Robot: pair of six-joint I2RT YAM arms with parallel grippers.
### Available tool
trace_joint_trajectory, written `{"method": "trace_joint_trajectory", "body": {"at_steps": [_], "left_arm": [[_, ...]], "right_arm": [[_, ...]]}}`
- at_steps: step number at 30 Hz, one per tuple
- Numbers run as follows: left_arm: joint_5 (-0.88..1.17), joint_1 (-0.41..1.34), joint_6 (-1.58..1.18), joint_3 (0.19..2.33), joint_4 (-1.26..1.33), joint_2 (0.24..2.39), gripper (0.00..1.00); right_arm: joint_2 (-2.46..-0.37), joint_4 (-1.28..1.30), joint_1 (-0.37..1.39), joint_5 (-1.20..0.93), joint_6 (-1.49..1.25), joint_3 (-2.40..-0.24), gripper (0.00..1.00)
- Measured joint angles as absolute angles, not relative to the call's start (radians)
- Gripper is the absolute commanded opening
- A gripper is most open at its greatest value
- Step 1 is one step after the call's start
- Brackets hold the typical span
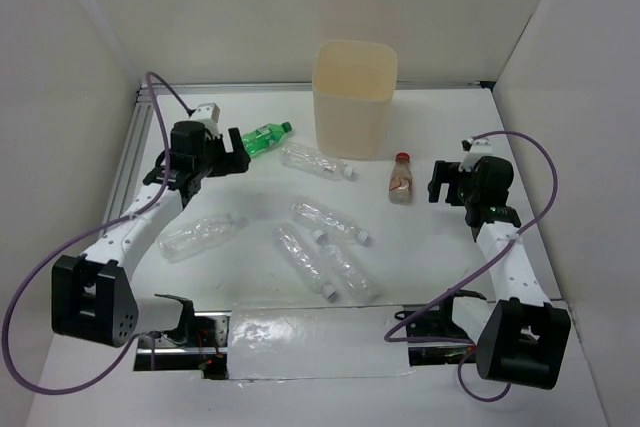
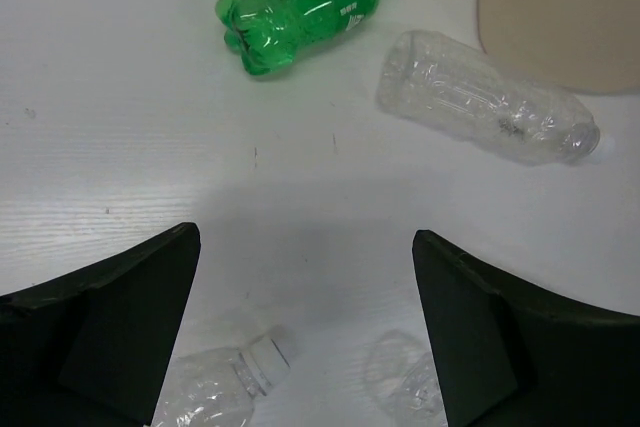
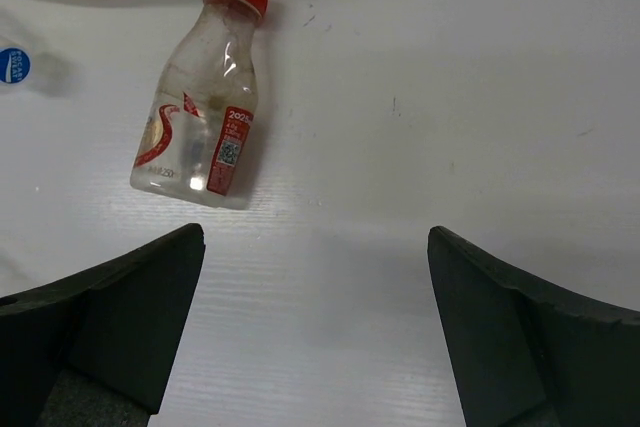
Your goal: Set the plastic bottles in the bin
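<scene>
The green bottle (image 1: 265,137) is lying on its side toward the far-left corner of the worktop (image 1: 430,247). A clear bottle (image 1: 317,161) is lying next to it, just beside the foot of the bin (image 1: 354,97). The bin itself is standing upright at the middle of the far edge, mouth open upward; I'm seeing no bottle inside, tho part of the interior is hidden. The red-cap bottle (image 1: 401,178) is lying just right of the bin, cap pointing to the far edge. A middle cluster (image 1: 325,247) of three clear bottles is sitting approx. mid-worktop, and one lone bottle (image 1: 200,235) is lying nearer the left edge. So nothing is looking binned yet.

The left gripper (image 2: 305,247) is hovering w/ jaws spread wide and nothing between them. It's facing the green bottle and the clear one beyond it, which is prob. why it's angled toward the far-left: it's lining up on the nearest target. The right gripper (image 3: 315,237) is likewise spread and holding nothing. The red-cap bottle is sitting ahead of its left finger, not centred, so it's needing a sideways shift before closing. Since each arm is facing bottles on its own side, the work is prob. being split by reach.
</scene>
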State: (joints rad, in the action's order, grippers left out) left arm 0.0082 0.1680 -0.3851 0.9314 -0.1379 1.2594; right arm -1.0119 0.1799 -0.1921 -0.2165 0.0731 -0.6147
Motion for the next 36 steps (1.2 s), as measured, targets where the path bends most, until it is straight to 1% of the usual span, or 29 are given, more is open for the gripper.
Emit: {"method": "trace_joint_trajectory", "body": {"at_steps": [1, 2, 3, 4, 5, 6, 7, 8, 9, 10, 11, 12, 14, 16, 17, 20, 25, 34, 35, 36], "left_arm": [[0.017, 0.168, -0.37, 0.939, -0.148, 1.278, 1.0], [0.027, 0.17, -0.36, 0.95, -0.154, 1.299, 1.0], [0.032, 0.172, -0.344, 0.965, -0.16, 1.322, 0.98], [0.034, 0.174, -0.336, 0.982, -0.162, 1.343, 0.96], [0.036, 0.175, -0.316, 1.001, -0.163, 1.367, 0.92], [0.039, 0.176, -0.308, 1.02, -0.164, 1.39, 0.88], [0.041, 0.178, -0.29, 1.042, -0.165, 1.414, 0.82], [0.042, 0.18, -0.272, 1.065, -0.163, 1.441, 0.65], [0.041, 0.184, -0.258, 1.085, -0.166, 1.462, 0.56], [0.039, 0.188, -0.237, 1.112, -0.168, 1.491, 0.48], [0.036, 0.194, -0.221, 1.139, -0.173, 1.517, 0.44], [0.03, 0.201, -0.204, 1.174, -0.18, 1.549, 0.44], [0.019, 0.214, -0.16, 1.235, -0.182, 1.61, 0.7], [0.001, 0.229, -0.129, 1.295, -0.192, 1.671, 0.92], [-0.009, 0.236, -0.113, 1.327, -0.194, 1.709, 0.96], [-0.034, 0.255, -0.074, 1.405, -0.199, 1.805, 0.99], [-0.081, 0.278, 0.002, 1.518, -0.21, 1.957, 0.99], [-0.129, 0.267, 0.077, 1.603, -0.208, 2.114, 0.99], [-0.133, 0.264, 0.077, 1.61, -0.208, 2.13, 0.96], [-0.136, 0.261, 0.076, 1.613, -0.206, 2.144, 0.91]], "right_arm": [[-1.012, 0.179, -0.194, -0.222, 0.079, -0.615, 0.99], [-1.012, 0.179, -0.194, -0.234, 0.093, -0.615, 0.95], [-1.013, 0.18, -0.194, -0.251, 0.107, -0.615, 0.84], [-1.014, 0.182, -0.194, -0.267, 0.123, -0.615, 0.6], [-1.015, 0.184, -0.194, -0.295, 0.141, -0.615, 0.52], [-1.016, 0.188, -0.194, -0.317, 0.155, -0.615, 0.48], [-1.017, 0.193, -0.194, -0.34, 0.162, -0.615, 0.48], [-1.018, 0.196, -0.194, -0.361, 0.172, -0.615, 0.55], [-1.02, 0.197, -0.194, -0.376, 0.176, -0.615, 0.67], [-1.023, 0.197, -0.194, -0.389, 0.184, -0.615, 0.82], [-1.024, 0.199, -0.194, -0.398, 0.187, -0.615, 0.92], [-1.025, 0.201, -0.194, -0.408, 0.199, -0.615, 1.0], [-1.025, 0.206, -0.194, -0.429, 0.217, -0.615, 1.0], [-1.026, 0.209, -0.194, -0.447, 0.229, -0.615, 1.0], [-1.028, 0.211, -0.194, -0.455, 0.233, -0.615, 1.0], [-1.037, 0.218, -0.194, -0.47, 0.238, -0.616, 1.0], [-1.054, 0.24, -0.201, -0.489, 0.248, -0.623, 1.0], [-1.082, 0.285, -0.202, -0.529, 0.277, -0.647, 1.0], [-1.087, 0.29, -0.202, -0.537, 0.281, -0.65, 1.0], [-1.093, 0.298, -0.202, -0.544, 0.286, -0.656, 1.0]]}}
